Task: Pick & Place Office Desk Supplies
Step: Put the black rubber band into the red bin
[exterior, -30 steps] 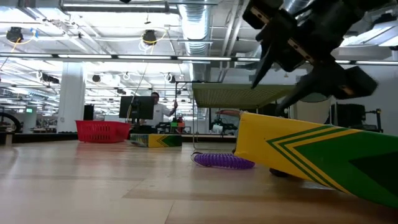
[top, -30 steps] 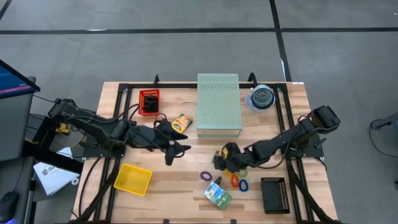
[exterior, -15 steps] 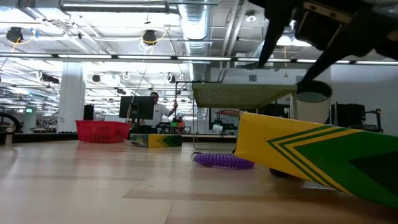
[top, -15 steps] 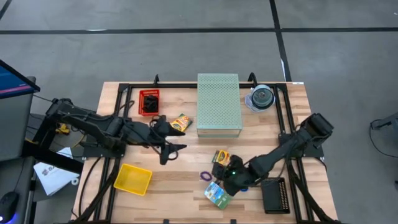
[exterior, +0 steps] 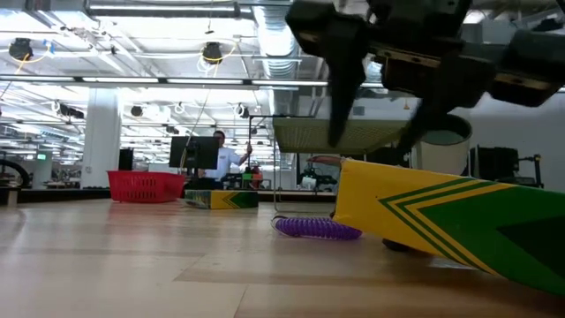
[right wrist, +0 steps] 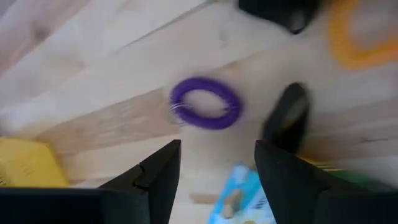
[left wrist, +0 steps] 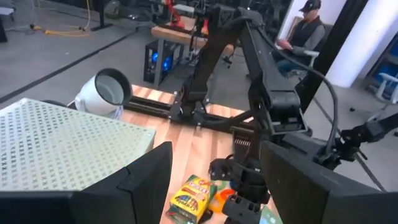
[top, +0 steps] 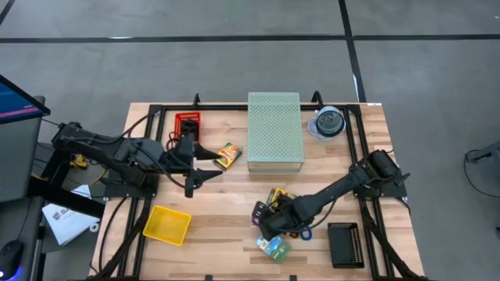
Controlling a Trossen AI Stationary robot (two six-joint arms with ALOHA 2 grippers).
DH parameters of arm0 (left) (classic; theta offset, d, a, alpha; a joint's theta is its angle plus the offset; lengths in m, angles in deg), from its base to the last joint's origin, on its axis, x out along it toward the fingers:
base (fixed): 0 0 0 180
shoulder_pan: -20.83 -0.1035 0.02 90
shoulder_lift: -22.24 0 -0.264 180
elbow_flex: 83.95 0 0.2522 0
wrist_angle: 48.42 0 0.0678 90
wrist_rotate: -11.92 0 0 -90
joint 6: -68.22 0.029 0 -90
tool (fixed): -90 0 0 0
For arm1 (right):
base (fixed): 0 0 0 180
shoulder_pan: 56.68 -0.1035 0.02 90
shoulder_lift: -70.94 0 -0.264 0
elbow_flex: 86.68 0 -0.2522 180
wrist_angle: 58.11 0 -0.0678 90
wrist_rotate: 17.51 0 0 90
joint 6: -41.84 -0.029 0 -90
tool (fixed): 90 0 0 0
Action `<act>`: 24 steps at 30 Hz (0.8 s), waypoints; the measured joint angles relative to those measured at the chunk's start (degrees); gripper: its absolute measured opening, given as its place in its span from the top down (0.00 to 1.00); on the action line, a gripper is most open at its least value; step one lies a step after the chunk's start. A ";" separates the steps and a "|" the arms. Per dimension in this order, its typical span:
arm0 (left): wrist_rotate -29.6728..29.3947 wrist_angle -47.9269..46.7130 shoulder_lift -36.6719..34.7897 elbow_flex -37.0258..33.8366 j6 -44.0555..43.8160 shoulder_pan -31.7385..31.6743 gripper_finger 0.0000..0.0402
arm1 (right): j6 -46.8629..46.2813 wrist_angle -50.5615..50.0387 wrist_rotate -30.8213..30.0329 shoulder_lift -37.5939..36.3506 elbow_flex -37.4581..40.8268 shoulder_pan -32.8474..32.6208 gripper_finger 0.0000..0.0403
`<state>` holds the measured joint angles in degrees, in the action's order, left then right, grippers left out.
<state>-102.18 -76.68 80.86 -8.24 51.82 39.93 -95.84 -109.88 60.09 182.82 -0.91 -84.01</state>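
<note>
Here the right gripper (top: 262,224), fingers spread and empty, hovers over the purple loop (right wrist: 206,102), green-blue packet (top: 274,247) beside.

The wooden worktop (top: 226,207) carries a scatter of things — a pale green perforated box (top: 275,131) at the back centre, a white round container (top: 329,122) to its right, a red basket (top: 187,127) to its left. Nearer the front lie a yellow tray (top: 167,225), a black tray (top: 343,244), a purple loop (right wrist: 206,102) and a green-blue packet (top: 274,247).
</note>
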 joint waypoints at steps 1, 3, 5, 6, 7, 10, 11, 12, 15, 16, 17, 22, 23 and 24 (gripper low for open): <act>-0.02 -0.01 -0.27 0.00 -0.16 0.00 0.41 | -0.16 -1.86 0.42 -0.22 0.02 -0.06 0.50; -0.03 0.05 -0.44 0.00 -0.24 0.00 0.41 | -0.25 -4.08 1.24 -0.71 0.07 -0.11 0.50; 0.05 -0.15 -0.83 -0.04 -0.33 0.00 0.41 | -0.35 -5.62 2.70 -0.85 -0.07 -0.25 0.50; 0.07 0.16 -0.92 -0.02 -0.33 0.00 0.41 | -0.44 -6.86 3.45 -0.85 -0.01 -0.44 0.50; 0.07 0.17 -0.94 0.00 -0.33 0.00 0.41 | -0.55 -7.56 3.58 -0.81 0.09 -0.64 0.50; 0.11 -0.01 -0.81 -0.02 -0.33 0.00 0.41 | -0.58 -8.60 3.54 -0.83 0.04 -0.75 0.50; 0.11 0.14 -0.84 -0.02 -0.33 0.00 0.41 | -0.58 -9.21 3.53 -0.82 0.04 -0.70 0.50; 0.11 0.18 -0.88 -0.02 -0.33 0.00 0.41 | -0.56 -9.92 3.54 -0.81 0.06 -0.70 0.50; 0.11 0.11 -0.86 -0.02 -0.33 0.00 0.41 | -0.55 -10.83 3.49 -0.34 0.06 -0.68 0.50; 0.11 0.24 -0.86 -0.02 -0.33 0.00 0.41 | -0.55 -10.84 3.49 -0.03 0.07 -0.68 0.50; 0.11 0.49 -0.86 -0.02 -0.35 0.00 0.41 | -0.55 -10.92 3.47 0.06 0.17 -0.66 0.50; 0.13 0.57 -0.84 -0.02 -0.35 0.00 0.41 | -0.47 -7.08 3.32 2.77 0.16 -0.37 0.50; 0.13 0.55 -0.86 -0.02 -0.35 0.00 0.41 | -0.40 -5.91 3.33 3.55 0.17 -0.43 0.50; 0.13 0.52 -0.84 -0.02 -0.35 0.00 0.41 | -0.40 -4.53 3.34 4.10 0.15 -0.40 0.50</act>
<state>-102.05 -76.16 80.02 -8.26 51.47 39.93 -96.24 -114.41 63.43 186.92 -0.76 -84.41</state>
